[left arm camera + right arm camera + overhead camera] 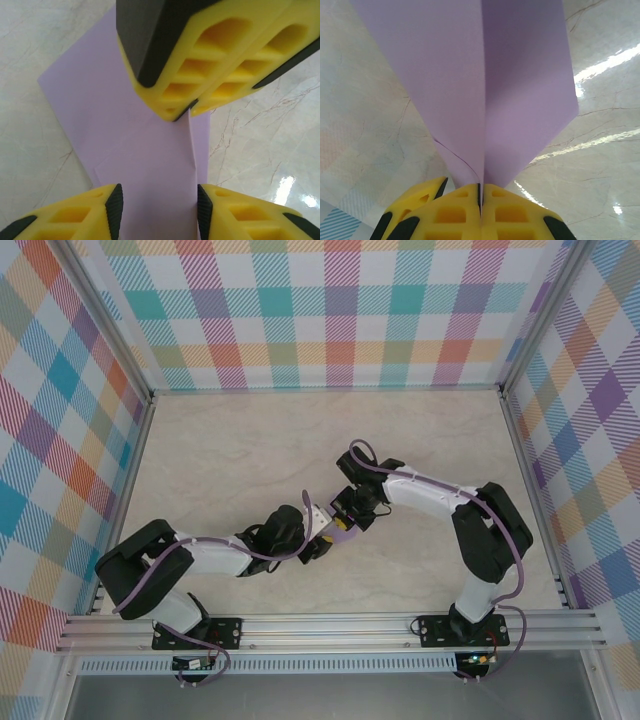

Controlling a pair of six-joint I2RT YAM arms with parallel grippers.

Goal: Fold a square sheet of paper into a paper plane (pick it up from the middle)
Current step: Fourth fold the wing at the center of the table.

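Observation:
The lavender square sheet of paper is folded into a paper plane shape with a centre crease. My right gripper is shut on that crease at the narrow end. Seen from the left wrist, the folded paper lies over the marble table, and the right gripper pinches its raised fold from above. My left gripper is open, one pad on each side of the paper's near part with a clear gap between them. From above, both grippers meet at mid-table, left and right, with a sliver of paper between them.
A pale marble tabletop spreads around the arms. Checked walls close in the back and both sides. An aluminium rail runs along the near edge at the arm bases.

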